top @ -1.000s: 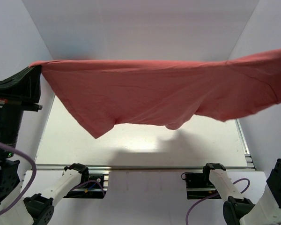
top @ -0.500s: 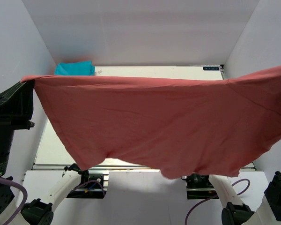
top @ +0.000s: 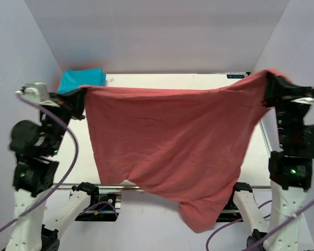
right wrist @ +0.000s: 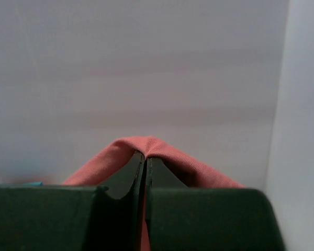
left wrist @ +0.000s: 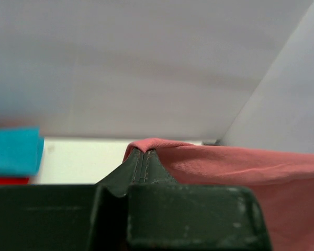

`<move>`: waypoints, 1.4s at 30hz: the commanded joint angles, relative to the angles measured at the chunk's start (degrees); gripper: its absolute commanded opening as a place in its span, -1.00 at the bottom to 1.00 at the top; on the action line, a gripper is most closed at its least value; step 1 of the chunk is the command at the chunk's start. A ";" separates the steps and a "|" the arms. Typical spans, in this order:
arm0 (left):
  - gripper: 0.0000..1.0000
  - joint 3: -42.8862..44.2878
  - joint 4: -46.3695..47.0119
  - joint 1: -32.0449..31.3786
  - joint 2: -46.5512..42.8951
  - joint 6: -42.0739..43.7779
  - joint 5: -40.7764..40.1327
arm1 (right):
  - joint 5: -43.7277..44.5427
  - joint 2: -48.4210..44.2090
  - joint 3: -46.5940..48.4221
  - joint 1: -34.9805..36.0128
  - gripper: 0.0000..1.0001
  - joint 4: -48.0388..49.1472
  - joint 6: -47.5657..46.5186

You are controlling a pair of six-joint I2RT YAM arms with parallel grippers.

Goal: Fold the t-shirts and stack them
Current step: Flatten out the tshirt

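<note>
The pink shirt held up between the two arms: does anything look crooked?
Yes. The salmon-pink t-shirt, pinched by the left gripper and right gripper, hangs unevenly: its lower edge slants, sagging lowest nearer the right gripper.

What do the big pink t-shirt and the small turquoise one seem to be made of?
Pink t-shirt: soft knit cloth, probably cotton jersey, matte; it sags and creases between its two held corners, and fine ribs show in the left wrist view. Turquoise t-shirt: likely similar matte cloth, folded; too far to see its weave.
</note>
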 commanded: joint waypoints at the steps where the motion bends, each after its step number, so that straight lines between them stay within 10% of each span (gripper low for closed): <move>1: -1.00 -7.90 3.58 0.47 -1.50 -2.61 -4.70 | -1.88 -3.11 -8.63 -0.12 -1.00 8.14 5.84; 22: -1.00 -29.64 18.52 0.47 10.26 -3.76 -13.75 | -14.37 12.96 -28.37 0.15 -1.00 16.85 7.26; 42: -1.00 0.58 16.51 2.04 58.41 -3.49 -22.90 | -8.92 49.32 -8.35 1.64 -1.00 14.66 0.93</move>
